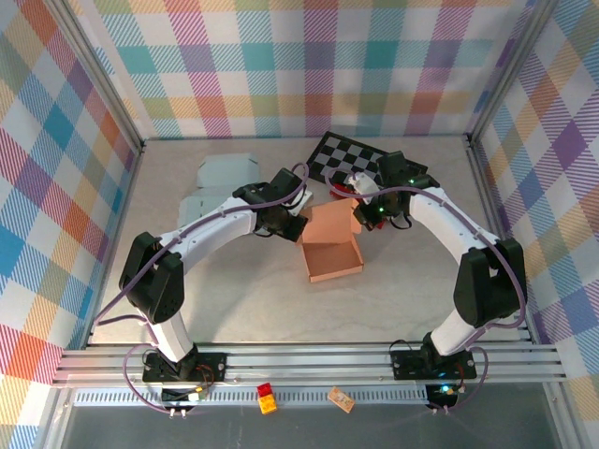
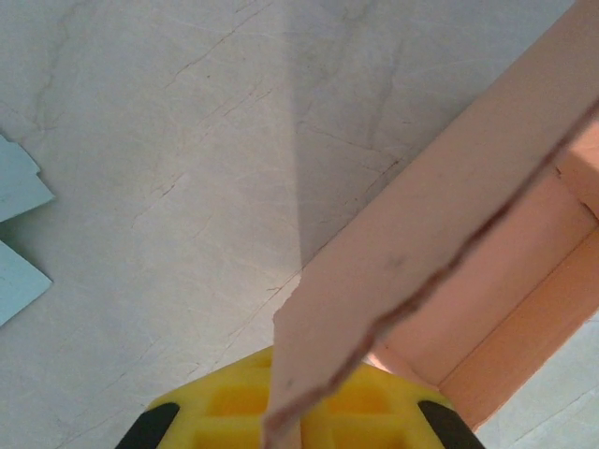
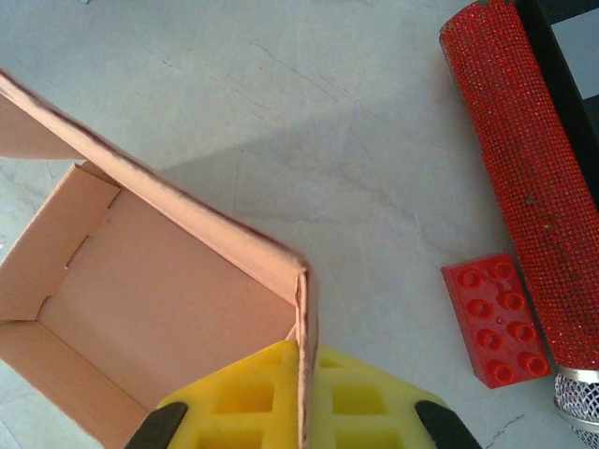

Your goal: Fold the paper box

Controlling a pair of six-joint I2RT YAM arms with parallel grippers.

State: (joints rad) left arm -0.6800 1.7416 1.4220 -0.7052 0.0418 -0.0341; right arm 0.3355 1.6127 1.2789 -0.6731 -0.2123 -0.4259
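With the half-formed peach paper box in the middle of the bench, left fingers clenched on its raised flap and right fingers clenched on the upright panel's corner, both should probably swing over together so the crease runs straight without tearing.

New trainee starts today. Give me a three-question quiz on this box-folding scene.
1. True or false: the left gripper and the right gripper are each shut on a panel of the paper box.
2. What lies next to the red brick? A) a glittery red microphone B) a blue cup C) a spoon
3. Fill in: the box's top is ___.
Key: 1 true; 2 A; 3 open.
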